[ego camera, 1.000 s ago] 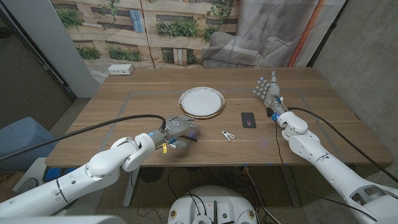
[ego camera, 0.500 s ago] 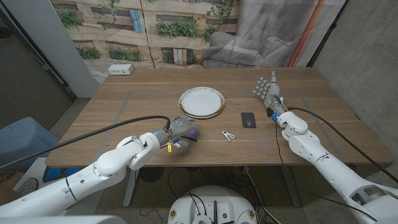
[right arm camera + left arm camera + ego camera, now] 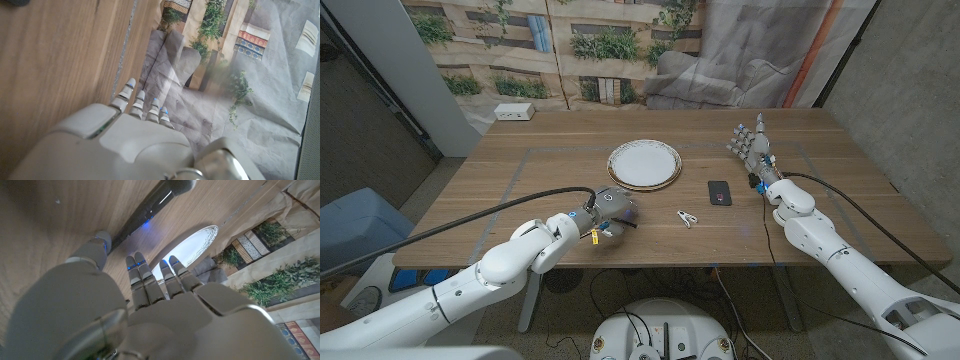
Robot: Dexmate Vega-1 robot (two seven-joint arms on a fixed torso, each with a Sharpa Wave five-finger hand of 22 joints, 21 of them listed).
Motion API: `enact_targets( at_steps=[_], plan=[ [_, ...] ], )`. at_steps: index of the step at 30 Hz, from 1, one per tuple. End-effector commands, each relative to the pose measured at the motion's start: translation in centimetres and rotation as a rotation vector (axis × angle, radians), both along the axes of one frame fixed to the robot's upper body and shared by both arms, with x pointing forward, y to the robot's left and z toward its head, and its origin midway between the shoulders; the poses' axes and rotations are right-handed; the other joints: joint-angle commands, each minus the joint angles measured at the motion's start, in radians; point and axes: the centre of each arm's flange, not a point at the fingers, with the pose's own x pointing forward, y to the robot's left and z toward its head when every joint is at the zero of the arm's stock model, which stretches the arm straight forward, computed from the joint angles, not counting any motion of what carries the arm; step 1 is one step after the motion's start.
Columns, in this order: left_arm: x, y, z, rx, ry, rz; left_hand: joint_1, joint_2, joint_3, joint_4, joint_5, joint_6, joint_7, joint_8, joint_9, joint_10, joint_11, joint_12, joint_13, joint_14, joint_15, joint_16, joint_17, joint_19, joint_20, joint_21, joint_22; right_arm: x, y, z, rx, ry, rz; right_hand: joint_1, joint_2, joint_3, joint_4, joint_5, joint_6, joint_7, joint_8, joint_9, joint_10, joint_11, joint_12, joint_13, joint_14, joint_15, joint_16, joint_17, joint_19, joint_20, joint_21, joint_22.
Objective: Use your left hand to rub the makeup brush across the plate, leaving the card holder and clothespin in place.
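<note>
Black-handled makeup brush (image 3: 142, 215) lies on the wooden table (image 3: 520, 170), just beyond the left hand (image 3: 609, 207), near the plate (image 3: 644, 163). Fingers (image 3: 150, 282) are extended, grasping nothing. Likely light, stiff and slim; the mid-handle seems the best hold.

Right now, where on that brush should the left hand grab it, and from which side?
Probably mid-handle, from above. The brush lies flat on the table, its dark slim handle bare ahead of the left hand, whose fingers hover over it, pointing toward the plate.
</note>
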Motion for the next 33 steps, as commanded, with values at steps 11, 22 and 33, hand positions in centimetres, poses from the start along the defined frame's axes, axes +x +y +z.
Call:
enact_targets(
  at_steps=[11,22,33],
  plan=[
    [-0.02,1.5,-0.45,-0.034,-0.03,0.037,0.03,0.006,-0.033,0.0,-0.003,0.059,0.003,-0.004,0.006,0.105,-0.003,0.006,0.0,0.055,-0.109,0.007,0.004,0.036,-0.006,0.008,0.004,0.0,-0.02,-0.01,0.0,0.0,0.0,0.002,0.101,0.002,0.007,0.006,-0.008,0.001,0.005,0.003,-0.008,0.002,0.007,0.002,0.001,0.008,0.004,0.003,0.0,0.007,0.007,0.006],
    [0.03,1.69,-0.66,-0.047,-0.011,0.041,0.041,0.024,-0.052,0.003,-0.003,0.142,-0.028,0.005,0.006,0.168,-0.009,-0.001,0.001,0.091,-0.121,0.006,0.004,0.041,-0.005,0.005,0.005,0.0,-0.02,-0.02,0.0,0.0,0.0,0.002,0.101,0.002,0.007,0.006,-0.008,0.001,0.005,0.003,-0.009,0.0,0.007,0.002,-0.001,0.008,0.004,0.003,0.001,0.007,0.007,0.006],
    [-0.08,1.8,-0.9,-0.058,-0.018,0.04,0.055,0.038,-0.064,0.002,-0.003,0.233,-0.033,0.018,0.006,0.213,-0.016,-0.006,0.003,0.108,-0.139,0.001,0.004,0.049,-0.012,0.005,0.005,0.0,-0.02,-0.01,0.0,0.0,0.0,0.002,0.101,0.002,0.007,0.006,-0.008,0.0,0.005,0.003,-0.008,0.001,0.007,0.003,-0.001,0.009,0.004,0.003,0.0,0.007,0.007,0.006]
  ],
)
